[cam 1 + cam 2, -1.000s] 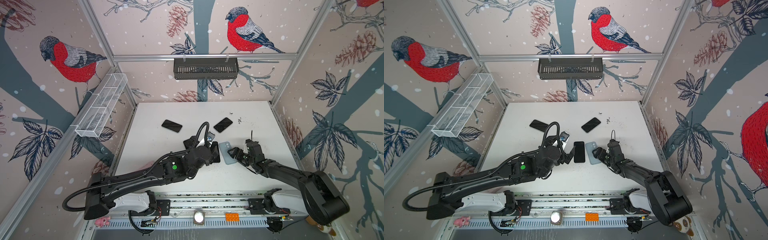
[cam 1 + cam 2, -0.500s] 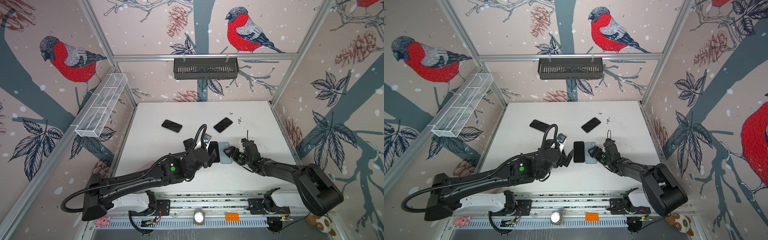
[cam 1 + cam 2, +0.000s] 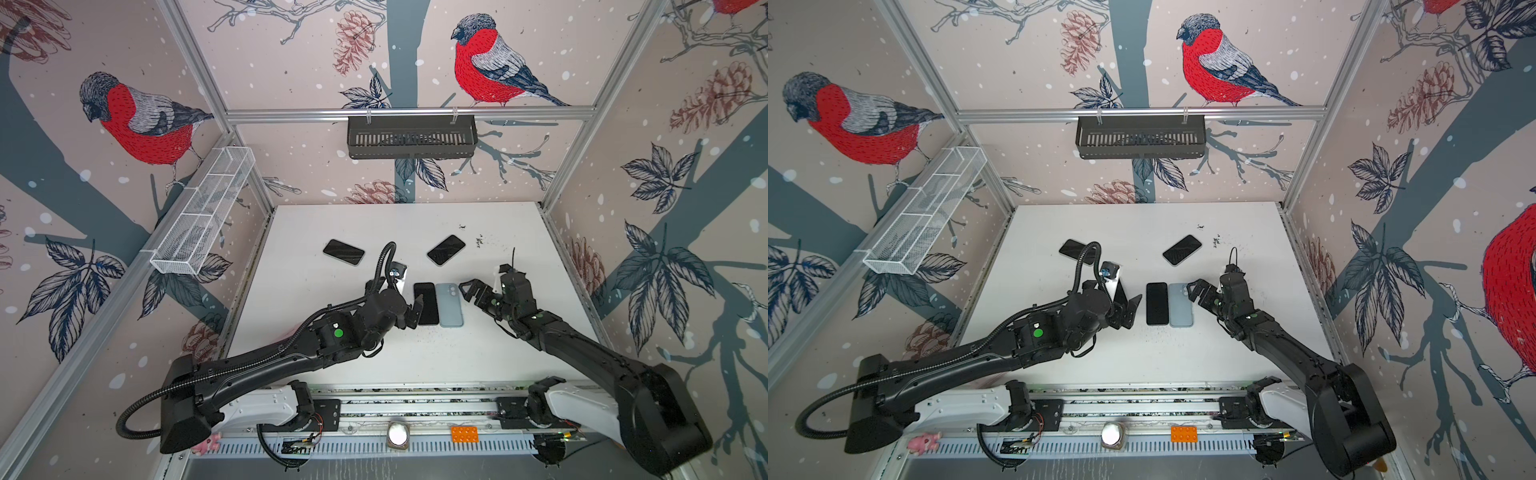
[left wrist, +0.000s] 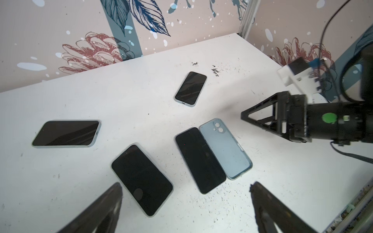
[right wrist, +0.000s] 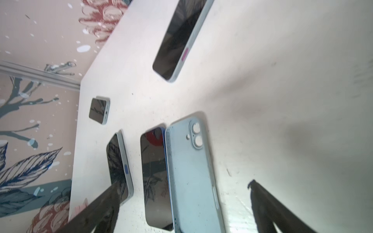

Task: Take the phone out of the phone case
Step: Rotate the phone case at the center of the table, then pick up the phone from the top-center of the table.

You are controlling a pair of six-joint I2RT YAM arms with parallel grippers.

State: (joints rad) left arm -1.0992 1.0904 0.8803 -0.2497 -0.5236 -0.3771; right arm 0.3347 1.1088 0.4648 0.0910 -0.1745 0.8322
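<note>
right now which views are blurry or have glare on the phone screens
Right wrist view: soft all over, and the bare black phone mirrors the leaf wallpaper beside the empty light blue case. Left wrist view: that phone is sharp, only the dark left gripper fingers blur. Top views: crisp, evenly lit.

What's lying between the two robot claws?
In a top view, the bare black phone and the empty blue case lie side by side between the left gripper and the right gripper.

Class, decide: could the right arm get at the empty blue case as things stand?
Probably yes: the right gripper hangs open just beside the blue case, with nothing lying between them.
</note>
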